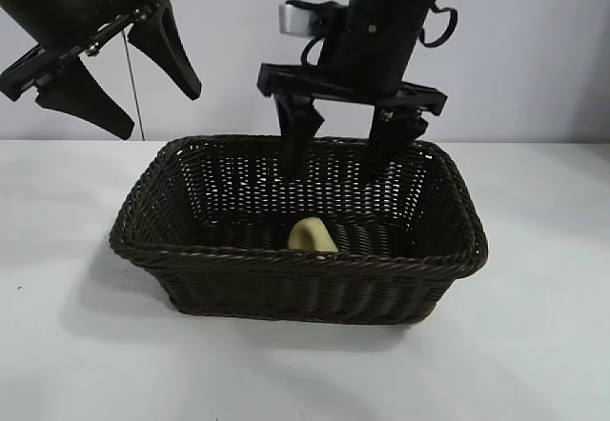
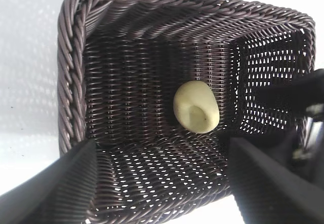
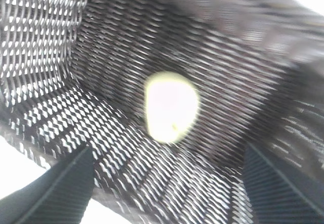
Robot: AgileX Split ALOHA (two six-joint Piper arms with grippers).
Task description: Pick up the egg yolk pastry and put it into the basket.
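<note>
The right pincer (image 1: 348,145) hangs released and empty over the far half of the basket (image 1: 152,250), its fingers dipping just inside the back rim, and the egg yolk pastry (image 1: 313,235) lies directly below it on the basket floor, toward the near wall. The left pincer (image 1: 129,73), also spread and empty, is raised well off to the side above the tabletop (image 1: 534,345), so the right arm is much the nearer

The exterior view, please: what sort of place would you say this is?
Probably a lab test bench: a bare white table before a plain wall, two black robot arms, and just a wicker basket holding an egg yolk pastry.
</note>
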